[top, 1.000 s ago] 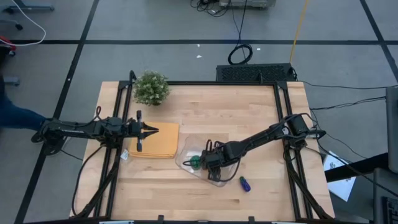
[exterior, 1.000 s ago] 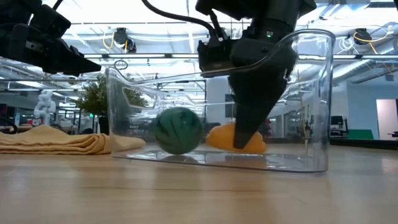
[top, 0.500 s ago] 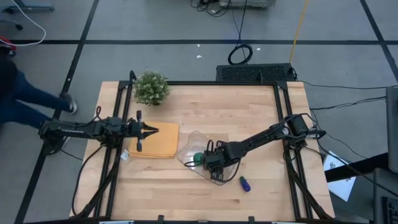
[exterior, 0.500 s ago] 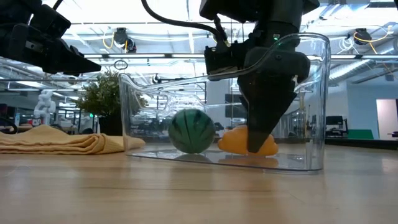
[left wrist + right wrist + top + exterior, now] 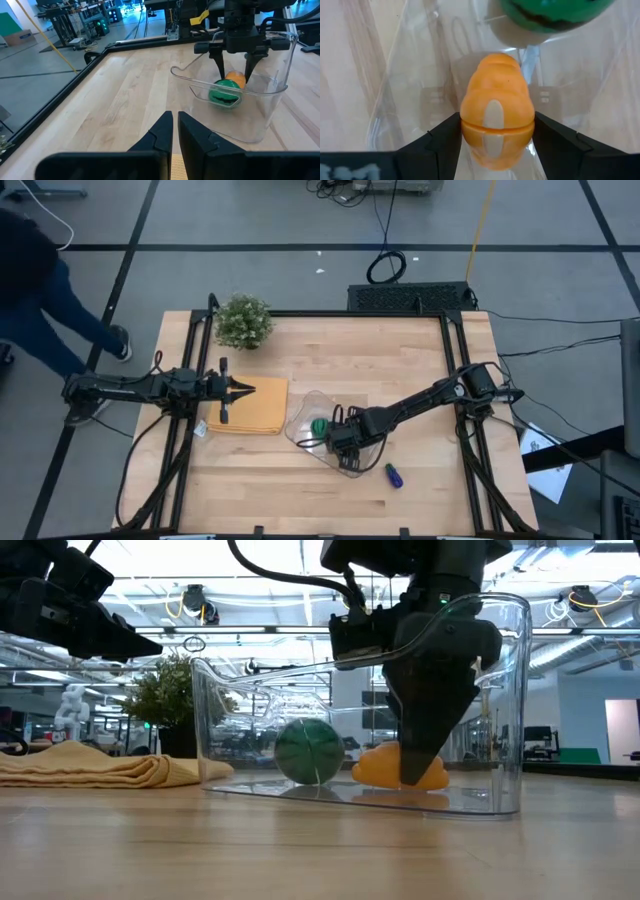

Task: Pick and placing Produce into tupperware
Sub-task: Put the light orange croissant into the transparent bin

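Note:
The clear tupperware stands on the table's near middle. Inside it lie the green striped ball and the orange oval, both on its floor. My right gripper reaches down into the tupperware and is part open around the orange oval. The green ball lies just beside it, on the left-hand side. The blue-purple piece lies on the table, near-right of the tupperware. My left gripper is shut and empty above the tan pad. My right gripper has the orange oval's two sides between its two fingers, not yet closed on it. The fingers come from above and point down inside the tupperware. The oval rests on the tupperware's floor.
A leafy potted plant stands at the far left corner. The tan pad lies left of the tupperware. Black rails run along the table's left and right sides. A person walks on the floor beyond the table's left.
My right gripper, down inside the tupperware with the orange oval, has shifted a little toward the table's right edge. The tupperware has slid that way along the table. The green ball has rolled a little inside it, toward the far edge.

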### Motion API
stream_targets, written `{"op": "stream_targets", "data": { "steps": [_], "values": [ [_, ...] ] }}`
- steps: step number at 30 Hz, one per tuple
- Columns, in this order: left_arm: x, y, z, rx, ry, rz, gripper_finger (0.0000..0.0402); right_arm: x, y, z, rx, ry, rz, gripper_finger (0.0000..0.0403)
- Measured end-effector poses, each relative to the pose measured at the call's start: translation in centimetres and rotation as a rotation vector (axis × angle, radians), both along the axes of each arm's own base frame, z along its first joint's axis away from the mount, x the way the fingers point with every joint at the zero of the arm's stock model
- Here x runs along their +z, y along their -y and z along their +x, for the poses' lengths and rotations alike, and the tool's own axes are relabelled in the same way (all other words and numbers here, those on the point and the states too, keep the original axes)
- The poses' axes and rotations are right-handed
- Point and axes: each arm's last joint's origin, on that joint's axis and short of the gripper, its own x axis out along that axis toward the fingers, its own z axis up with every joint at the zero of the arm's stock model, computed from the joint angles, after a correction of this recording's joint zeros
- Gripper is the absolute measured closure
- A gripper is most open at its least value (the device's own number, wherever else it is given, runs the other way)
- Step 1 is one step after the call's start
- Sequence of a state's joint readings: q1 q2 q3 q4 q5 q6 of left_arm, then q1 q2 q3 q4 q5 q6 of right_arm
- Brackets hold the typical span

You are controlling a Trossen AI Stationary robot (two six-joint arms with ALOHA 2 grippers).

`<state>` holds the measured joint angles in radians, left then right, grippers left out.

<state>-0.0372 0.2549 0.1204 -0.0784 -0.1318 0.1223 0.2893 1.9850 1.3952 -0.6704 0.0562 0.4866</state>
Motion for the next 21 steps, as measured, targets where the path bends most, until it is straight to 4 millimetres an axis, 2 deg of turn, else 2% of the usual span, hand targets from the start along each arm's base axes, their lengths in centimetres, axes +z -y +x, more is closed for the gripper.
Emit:
{"op": "stream_targets", "data": {
  "steps": [11, 21],
  "values": [
    [0.00, 0.00, 0.00, 0.000, 0.000, 0.000, 0.0369, 0.11, -0.01, 0.03, -0.005, 0.004, 0.006, 0.0163],
    [0.00, 0.00, 0.00, 0.000, 0.000, 0.000, 0.0369, 0.32, -0.03, 0.12, 0.000, 0.001, 0.003, 0.0166]
  ]
}}
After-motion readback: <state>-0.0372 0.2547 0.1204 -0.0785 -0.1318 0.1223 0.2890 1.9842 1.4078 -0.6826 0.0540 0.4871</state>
